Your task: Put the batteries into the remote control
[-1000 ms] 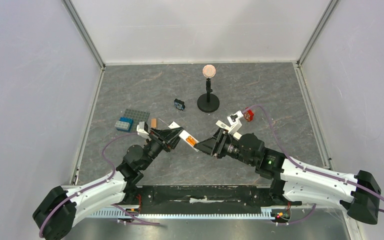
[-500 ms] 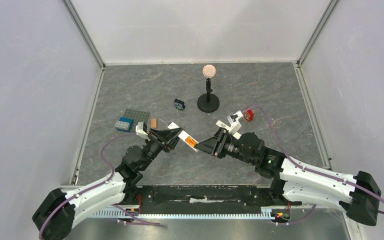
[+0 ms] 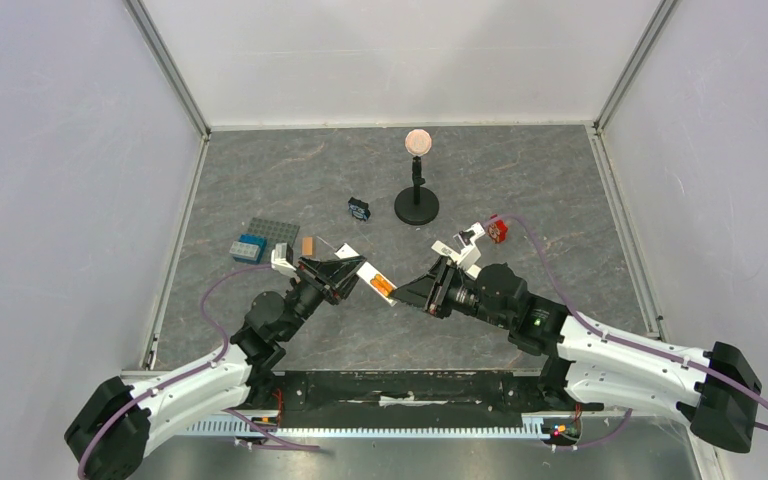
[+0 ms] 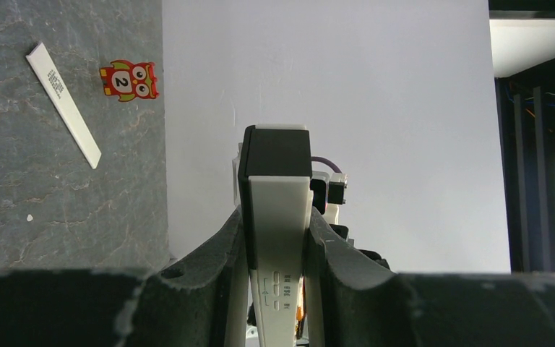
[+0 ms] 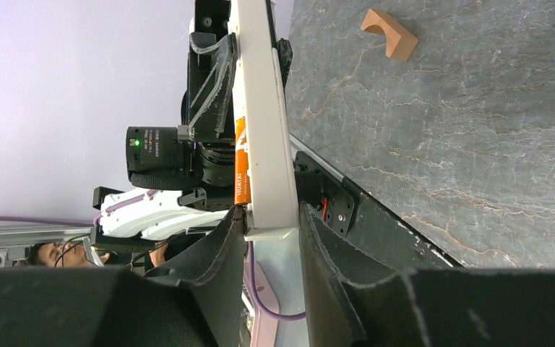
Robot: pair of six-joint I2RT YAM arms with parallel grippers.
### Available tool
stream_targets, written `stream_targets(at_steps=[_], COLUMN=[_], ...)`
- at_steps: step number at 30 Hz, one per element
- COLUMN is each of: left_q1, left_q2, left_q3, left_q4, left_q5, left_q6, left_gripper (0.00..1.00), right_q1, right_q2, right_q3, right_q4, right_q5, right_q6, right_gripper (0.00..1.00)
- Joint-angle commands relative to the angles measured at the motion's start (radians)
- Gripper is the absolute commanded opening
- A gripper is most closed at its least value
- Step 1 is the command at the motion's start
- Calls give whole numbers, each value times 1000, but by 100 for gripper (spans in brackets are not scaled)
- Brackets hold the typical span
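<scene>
The remote control (image 3: 370,274) is held off the table between the two arms, tilted. My left gripper (image 3: 352,272) is shut on it; in the left wrist view the white bar with its black end (image 4: 278,210) fills the gap of the gripper (image 4: 274,220). An orange battery (image 5: 242,172) sits in the remote's open side and shows as an orange patch (image 3: 383,285) from above. My right gripper (image 5: 272,220) has its jaws against both sides of the remote's (image 5: 264,108) near end. From above, this gripper (image 3: 403,289) meets the bar's lower tip.
A thin white strip (image 4: 63,103) and a red owl tile (image 4: 128,79) lie on the table right of centre. A tan arch block (image 5: 390,32), a grey stud plate (image 3: 273,232) and a blue brick (image 3: 248,247) lie at the left. A black stand (image 3: 417,205) rises behind.
The right gripper's jaws have narrowed onto the remote's end and the right gripper has turned slightly. The left arm holds still.
</scene>
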Motion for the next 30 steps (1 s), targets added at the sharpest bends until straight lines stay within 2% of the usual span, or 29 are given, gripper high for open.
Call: stream_targets(at_steps=[1, 4, 8, 14, 30], left_q1=[-12, -12, -12, -11, -10], left_q2=[-26, -41, -75, -130, -119], left_q3=[16, 15, 16, 6, 35], left_q4=[104, 78, 13, -81, -133], left_q5=[58, 45, 22, -30, -38], left_q6=[42, 55, 83, 106, 135], left_gripper=[2, 2, 2, 2, 2], right_q1=[-16, -16, -18, -19, -20], right_q2=[4, -8, -25, -49, -34], right_q3=[-7, -7, -2, -2, 21], right_q4=[-47, -50, -50, -51, -36], right_q5=[58, 62, 64, 70, 36], right_q6=[6, 3, -13, -32, -104], right_gripper=[20, 23, 41, 56, 64])
